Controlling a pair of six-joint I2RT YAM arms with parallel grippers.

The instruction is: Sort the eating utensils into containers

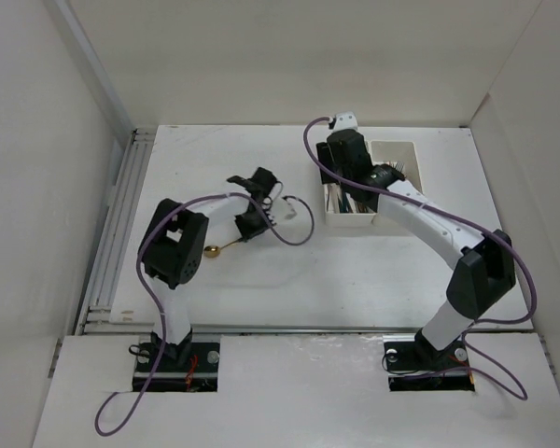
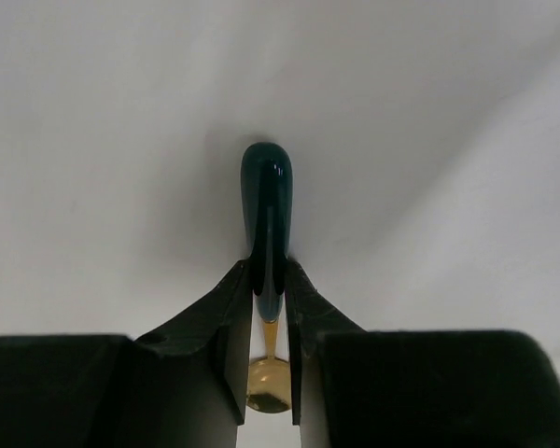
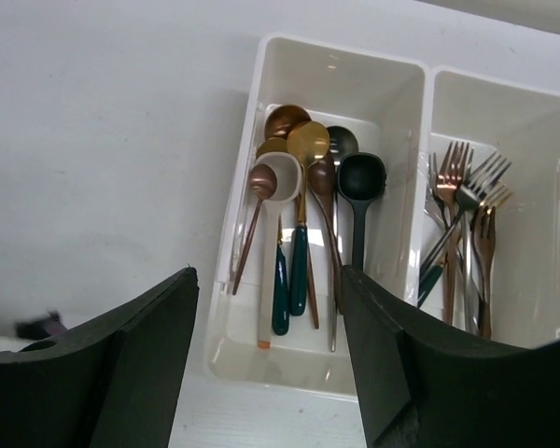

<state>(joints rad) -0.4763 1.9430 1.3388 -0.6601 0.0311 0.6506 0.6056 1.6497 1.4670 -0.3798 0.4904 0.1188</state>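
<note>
A gold spoon with a dark green handle is pinched at the neck by my left gripper, which is shut on it. Its bowl pokes out toward the left arm's base, and the gripper sits left of the containers. The containers are two adjoining white bins at the back right. My right gripper hovers open above them with nothing between its fingers. Several spoons lie in the left compartment. Several forks lie in the right compartment.
White enclosure walls stand on the left, back and right of the table. An aluminium rail runs along the left edge. A purple cable loops off the left wrist between the gripper and the bins.
</note>
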